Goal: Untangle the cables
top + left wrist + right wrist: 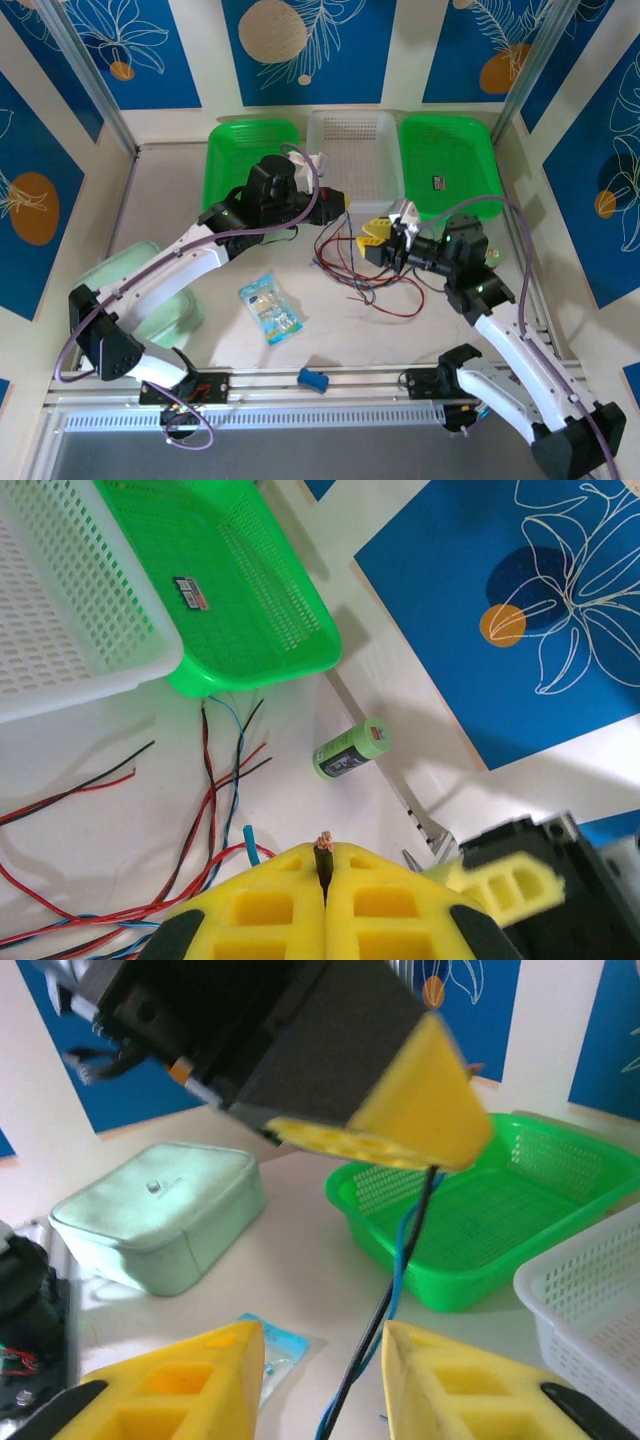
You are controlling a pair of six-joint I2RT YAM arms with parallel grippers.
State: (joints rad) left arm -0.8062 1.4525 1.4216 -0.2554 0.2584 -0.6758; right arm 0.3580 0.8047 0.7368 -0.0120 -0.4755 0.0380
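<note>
While most of the cables (352, 268) lie in a loose red, blk & blue tangle on the worktop (175, 200) just in front of the white basket (345, 150), on its arm-ward side, the left hand (324, 868) is clamped tight on one blk strand. The strand's bare copper tip pokes out btwn the hand's yellow fingers (270, 910). In the right wrist cam that hand hangs above w/ a blk & a blue strand dropping from it. Both run down thru the gap of the right hand (322, 1350), which is partly open & grips nothing. A green basket (250, 155) sits just left of the white basket, another just right of it. A green can (350, 750) lies on the worktop right-front of the white basket, and a snack packet (270, 310) lies well in front of it, to the left.
</note>
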